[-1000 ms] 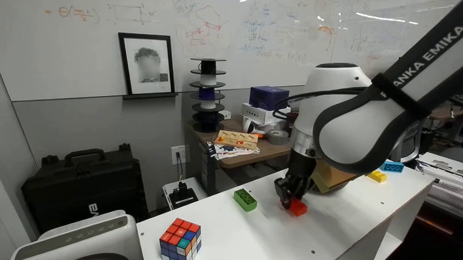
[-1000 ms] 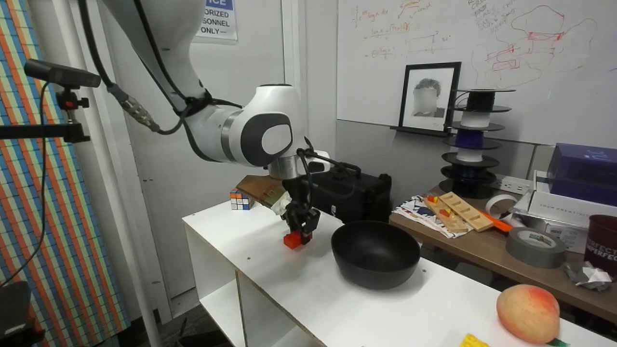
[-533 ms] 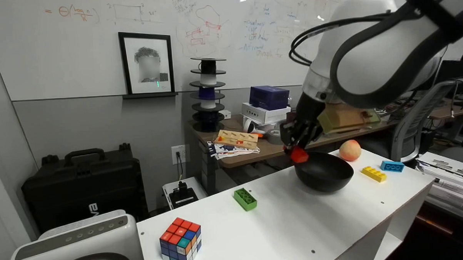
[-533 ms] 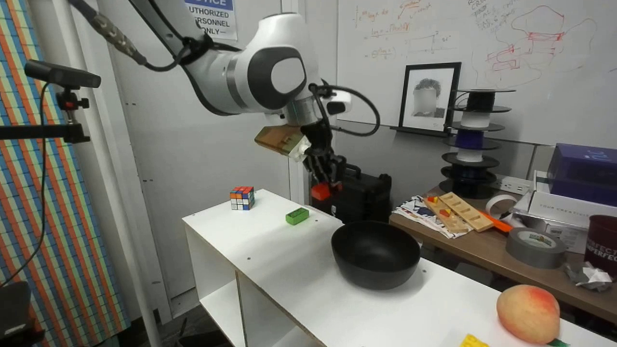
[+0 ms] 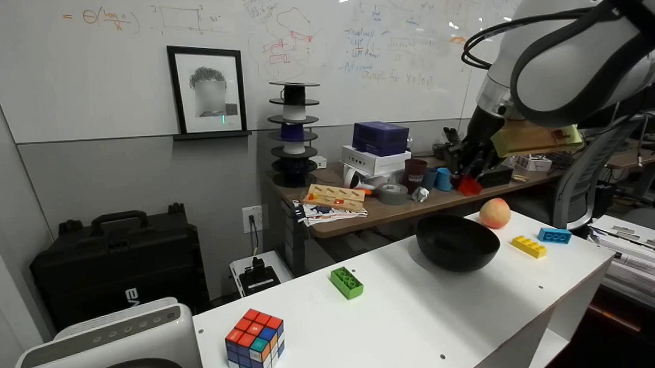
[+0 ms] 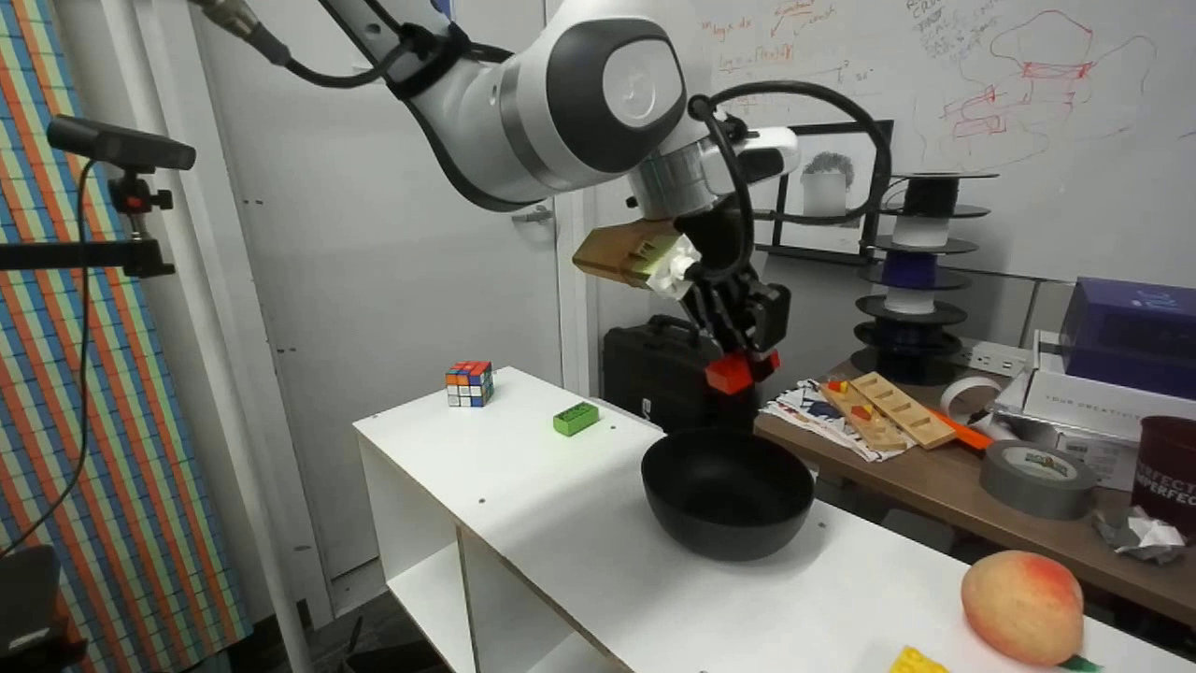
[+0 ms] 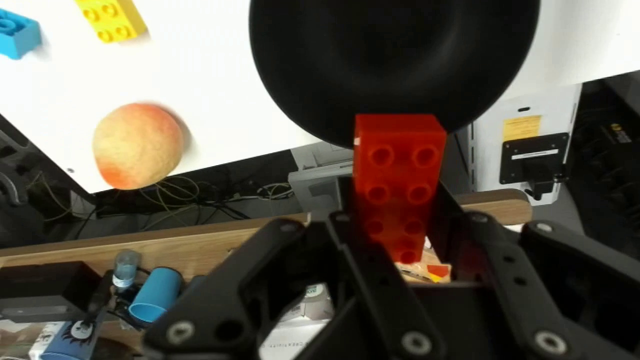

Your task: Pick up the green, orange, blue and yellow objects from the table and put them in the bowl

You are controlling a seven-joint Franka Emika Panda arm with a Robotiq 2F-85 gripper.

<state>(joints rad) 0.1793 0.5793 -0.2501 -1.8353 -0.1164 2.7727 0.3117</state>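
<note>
My gripper [image 7: 392, 212] is shut on a red-orange brick [image 7: 395, 165], the orange object, studs facing the wrist camera. In both exterior views the brick [image 6: 729, 372] hangs well above the black bowl [image 6: 729, 537]. The wrist view has it overlapping the rim on the desk side; nothing shows inside the bowl [image 7: 310, 75]. On the white table a green brick [image 5: 347, 282] lies away from the bowl, toward the puzzle cube. Beyond the bowl's opposite side are a yellow brick [image 5: 529, 246] and a blue brick [image 5: 555, 235].
A peach [image 5: 494, 213] sits close by the bowl, near the yellow brick. The puzzle cube [image 5: 255, 344] stands at the table's other end. Behind runs a brown desk [image 6: 944, 486] with tape, boxes and cups. The white table [image 5: 398, 334] ends in open edges.
A second ago the brick was down at the tabletop in the gripper. Arm and brick have risen and moved across toward the bowl; the grip has stayed. The other objects have not moved.
</note>
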